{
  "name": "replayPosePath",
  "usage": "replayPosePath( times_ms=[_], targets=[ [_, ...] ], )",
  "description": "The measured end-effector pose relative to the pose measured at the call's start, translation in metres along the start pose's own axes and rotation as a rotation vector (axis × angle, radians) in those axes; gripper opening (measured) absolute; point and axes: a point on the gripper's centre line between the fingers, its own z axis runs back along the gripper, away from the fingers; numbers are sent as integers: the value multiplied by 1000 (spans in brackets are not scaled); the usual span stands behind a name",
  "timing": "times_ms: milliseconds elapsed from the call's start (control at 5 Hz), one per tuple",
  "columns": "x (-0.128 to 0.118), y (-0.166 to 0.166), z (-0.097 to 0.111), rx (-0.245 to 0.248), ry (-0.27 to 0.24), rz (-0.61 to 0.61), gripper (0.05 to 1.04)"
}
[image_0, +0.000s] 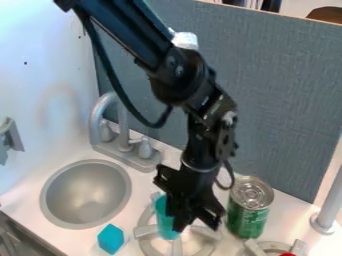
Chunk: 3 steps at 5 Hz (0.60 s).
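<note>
A turquoise cup (162, 218) is at the left part of a pale grey burner (143, 232), at the black pincer (195, 221), which covers part of its right side. The cup is taller than it is wide, with plain, smooth-looking sides and no pattern on the part that shows. I cannot tell whether the pincer is spread, pressed together or pinching the cup. To the cup's left, a smaller turquoise block (111, 238) with flat, angled faces lies on the white surface (43, 235), near a round grey sink (85, 195). A grey tap (123, 129) with 2 knobs stands behind the sink. On the pincer's other side, a green can (248, 216) with a silver top stands upright. Part of a 2nd burner (259, 248) shows at the lower right edge, with a bit of something red (287, 254) there.
</note>
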Motion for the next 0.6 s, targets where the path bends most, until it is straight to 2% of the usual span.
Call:
replayPosePath(
  times_ms=[200, 400, 600],
  targets=[
    [-8, -29, -9, -11, 9, -89, 118],
    [-13, -50, -31, 4, 42, -169, 118],
    [-4, -58, -43, 4, 28, -186, 118]
  ],
)
